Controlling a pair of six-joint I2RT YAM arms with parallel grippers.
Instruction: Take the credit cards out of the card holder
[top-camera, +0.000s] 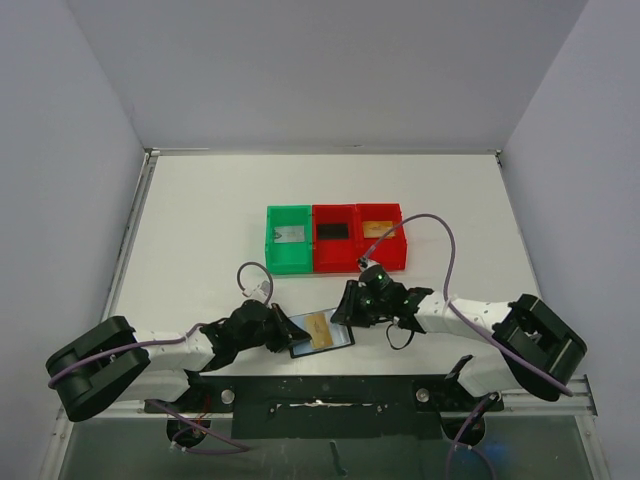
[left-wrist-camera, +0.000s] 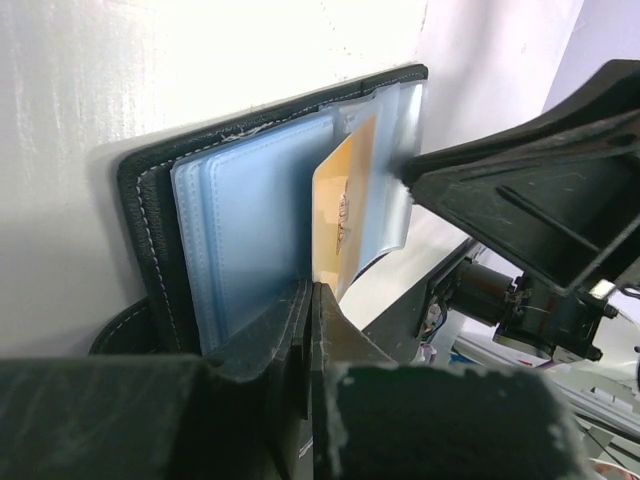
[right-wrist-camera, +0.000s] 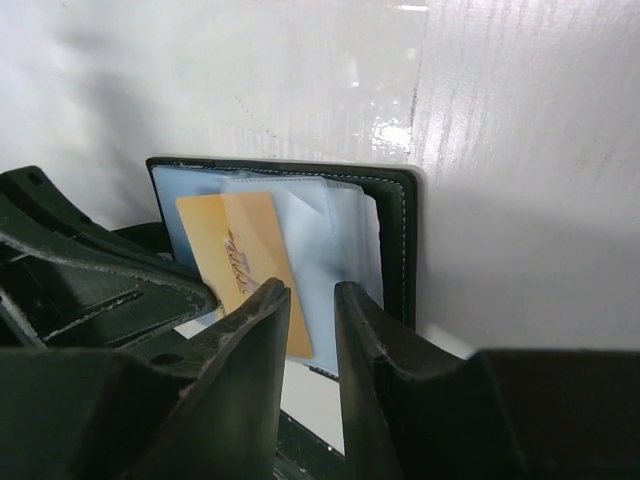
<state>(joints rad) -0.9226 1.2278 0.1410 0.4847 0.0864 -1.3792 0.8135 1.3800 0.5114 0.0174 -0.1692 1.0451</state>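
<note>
1. Two grippers. The left gripper (left-wrist-camera: 308, 302) is closed at the left edge of the gold card in the card holder (top-camera: 342, 338). The right gripper (right-wrist-camera: 312, 300) is at its sleeves, jaws slightly apart; I cannot tell whether it grips.
2. One card holder lies open between them, with one gold card (top-camera: 320, 330) in it.
3. Three bins stand beyond:
   - The green bin (top-camera: 290, 263) holds one pale grey card (top-camera: 290, 234).
   - The middle red bin (top-camera: 335, 263) holds one black card (top-camera: 333, 230).
   - The right red bin (top-camera: 392, 259) holds a second gold card (top-camera: 377, 228).

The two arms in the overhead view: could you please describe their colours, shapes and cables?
Both the left arm and right arm have white links between bulky black joint housings. A thin purple cable loops along each. The left gripper and right gripper are black, with wedge-shaped fingers scuffed whitish. No markings are legible.
</note>
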